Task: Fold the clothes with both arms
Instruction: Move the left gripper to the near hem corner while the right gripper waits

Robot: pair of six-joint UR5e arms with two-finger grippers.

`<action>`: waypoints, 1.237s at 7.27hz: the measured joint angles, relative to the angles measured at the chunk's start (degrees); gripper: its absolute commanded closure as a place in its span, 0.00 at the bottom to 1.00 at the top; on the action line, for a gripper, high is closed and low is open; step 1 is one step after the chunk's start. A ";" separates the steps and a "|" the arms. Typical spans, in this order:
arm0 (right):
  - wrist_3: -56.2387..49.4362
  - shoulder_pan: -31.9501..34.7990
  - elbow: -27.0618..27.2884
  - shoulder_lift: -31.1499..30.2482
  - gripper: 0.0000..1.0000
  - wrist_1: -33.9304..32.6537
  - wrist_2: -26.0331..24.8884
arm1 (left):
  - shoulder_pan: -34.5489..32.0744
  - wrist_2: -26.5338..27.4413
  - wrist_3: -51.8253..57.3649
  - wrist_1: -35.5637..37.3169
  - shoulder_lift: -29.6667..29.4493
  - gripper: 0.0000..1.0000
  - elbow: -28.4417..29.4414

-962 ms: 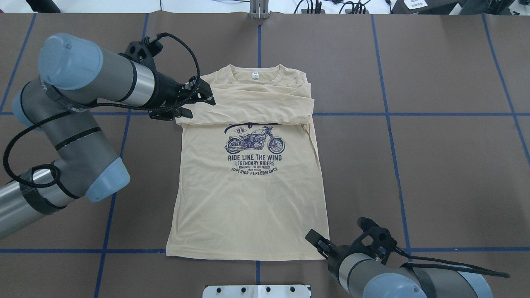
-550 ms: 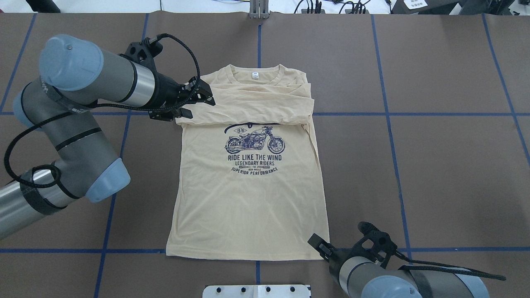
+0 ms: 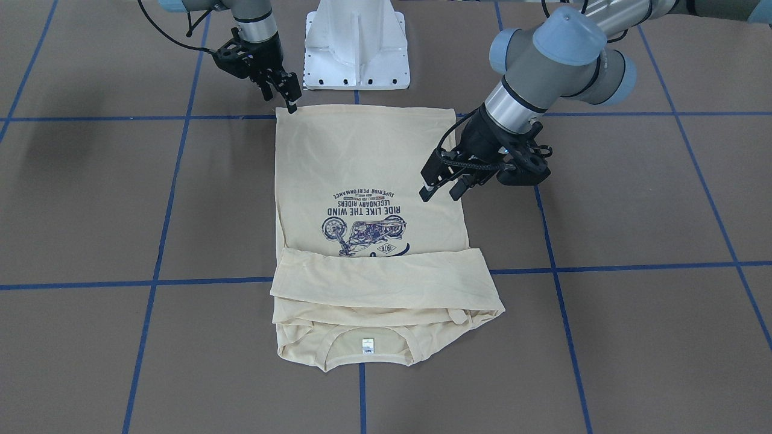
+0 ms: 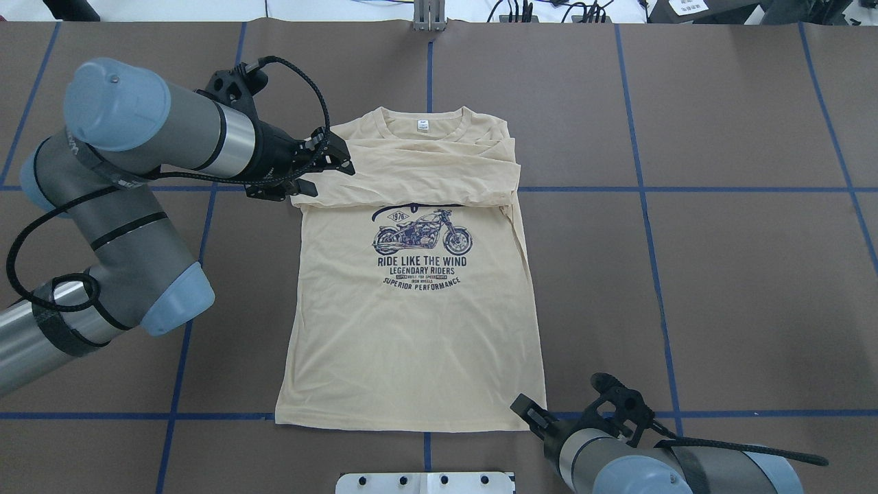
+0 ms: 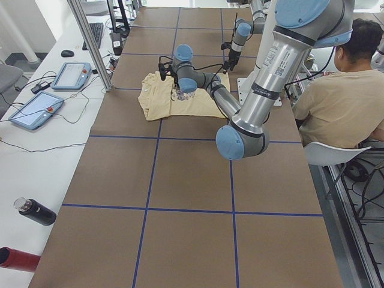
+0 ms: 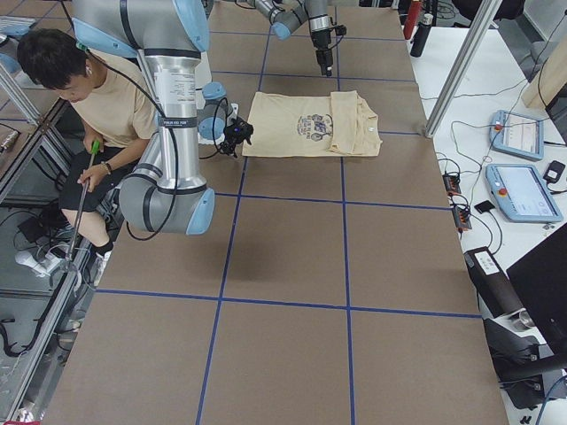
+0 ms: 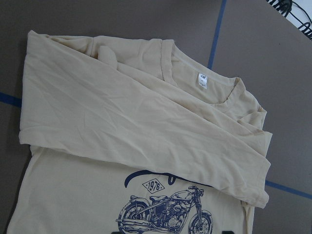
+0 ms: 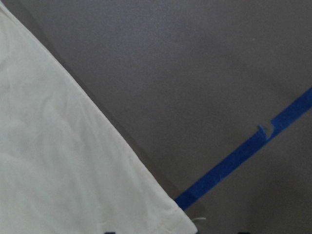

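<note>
The cream-yellow T-shirt (image 4: 411,329) lies flat, print up, with both sleeves folded across the chest (image 3: 386,283) and the white neck label (image 4: 422,125) at the far end. It also shows in the left wrist view (image 7: 122,126). My left gripper (image 4: 329,170) hovers open and empty above the shirt's left shoulder edge; in the front view (image 3: 441,191) its fingers stand apart. My right gripper (image 3: 280,98) is open and low at the shirt's near right hem corner (image 8: 183,225), which lies between its fingertips in the right wrist view.
The white pedestal base (image 3: 356,54) stands just behind the hem. Blue tape lines (image 4: 645,206) cross the brown table cover. A seated operator (image 6: 97,97) is beside the robot. Tablets (image 6: 518,133) and bottles (image 5: 33,210) lie off the table's sides.
My right gripper has drawn a little back toward the robot's base, along the hem corner. The left arm and the shirt have hardly moved.
</note>
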 measured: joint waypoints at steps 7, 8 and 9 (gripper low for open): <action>0.07 0.94 -0.93 0.20 1.00 -0.08 0.08 | 0.00 -0.02 0.00 0.00 0.98 0.27 -0.40; 0.04 0.94 -0.70 0.23 1.00 -0.03 0.11 | 0.00 -0.06 0.00 0.00 1.00 0.27 -0.45; 0.02 1.00 0.08 0.12 1.00 -0.03 0.56 | 0.04 -0.07 -0.02 0.00 1.18 0.27 -0.53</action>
